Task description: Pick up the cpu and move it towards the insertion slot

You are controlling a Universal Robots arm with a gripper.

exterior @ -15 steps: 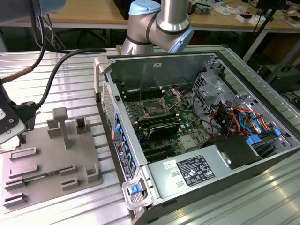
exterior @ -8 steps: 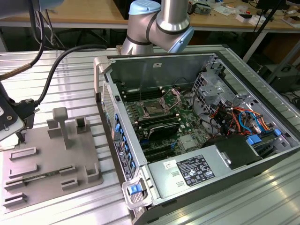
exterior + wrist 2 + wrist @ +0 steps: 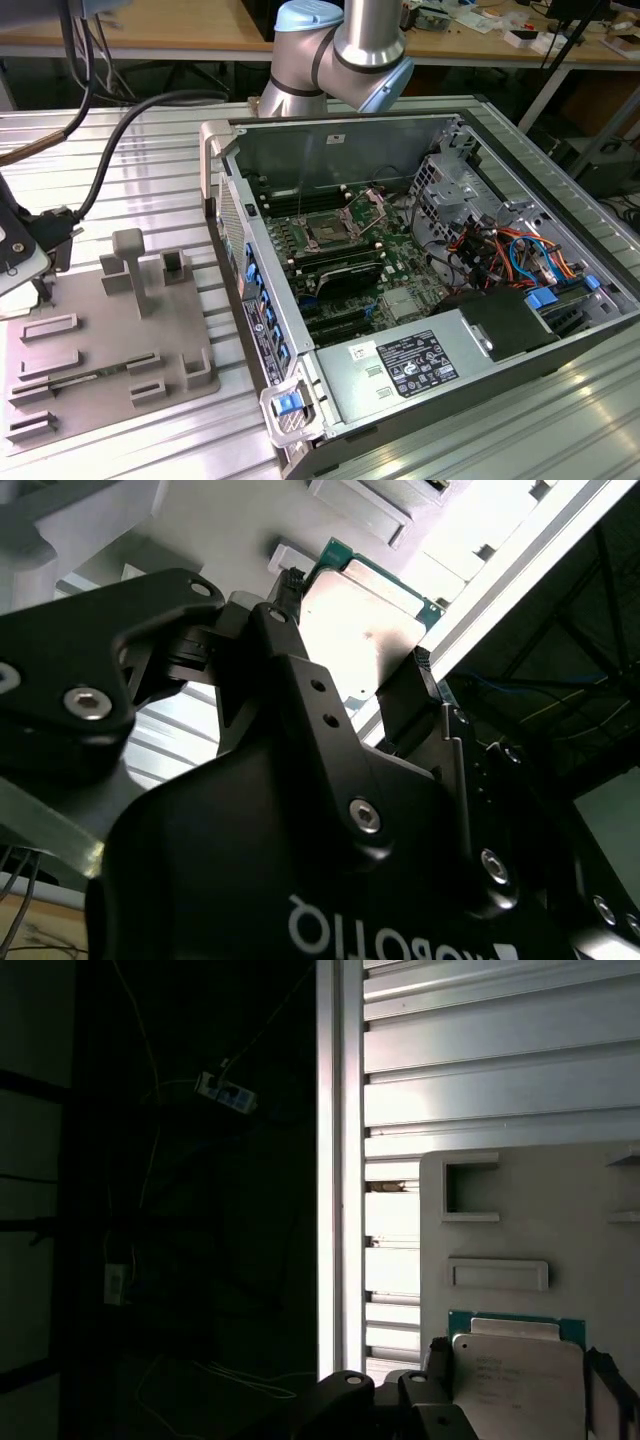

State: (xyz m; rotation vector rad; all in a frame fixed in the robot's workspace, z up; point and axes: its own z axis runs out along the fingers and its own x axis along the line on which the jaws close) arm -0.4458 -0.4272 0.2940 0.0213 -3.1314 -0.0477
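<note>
A: Starting at the exterior view's left, where is the small flat square cpu with the silvery top and green rim?

B: In the first wrist view the cpu (image 3: 517,1380) sits between the black gripper's (image 3: 358,640) fingers (image 3: 430,700). They are drawn in narrow against two opposite edges of the chip, above the grey plastic tray with raised blocks (image 3: 110,340). It is clear of the tray's surface.

A: How will it handle?

B: I judge it light, rigid and fragile. The metal lid looks smooth, so the thin edges are the right place to grip it. The underside should stay untouched.

A: And further right?

B: The ribbed aluminium table (image 3: 150,150) lies open between the tray and the open grey computer case (image 3: 245,260). That near side wall of the case stands up as an edge to cross. Inside it is the insertion slot, a square socket with a dark centre and shiny metal frame (image 3: 328,232), with its frame apparently hinged back. The space above it looks free, though the drive cage and coloured cables crowd the exterior view's right.
</note>
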